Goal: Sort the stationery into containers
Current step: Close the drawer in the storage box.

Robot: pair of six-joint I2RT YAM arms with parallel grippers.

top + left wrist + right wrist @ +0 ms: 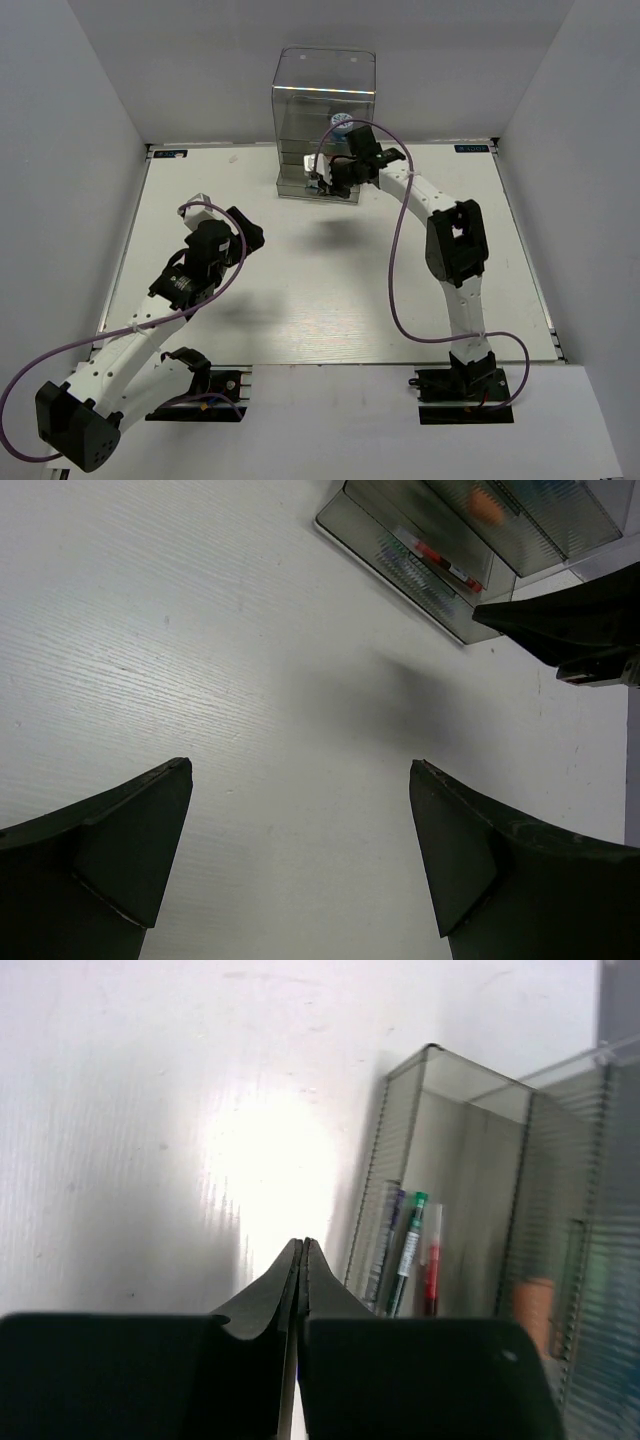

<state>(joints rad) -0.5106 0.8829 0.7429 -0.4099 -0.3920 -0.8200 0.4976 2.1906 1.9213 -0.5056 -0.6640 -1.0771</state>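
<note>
From above, risk of nudging or snagging the clear organizer (325, 95) when backing off, with right gripper (325, 180) hard against its lower drawers; left gripper (250, 235) well apart; through left wrist, jaws spread wide over bare table (200, 630), empty, organizer far ahead-right; through right wrist, jaws pressed together on nothing, pens (410, 1250) inside the organizer just right of the tips.

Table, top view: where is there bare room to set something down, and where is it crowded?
The white table is bare between the left gripper and the right arm, and at the far left beside the clear organizer. Crowded only at the organizer's front, where the shut right gripper sits.
</note>
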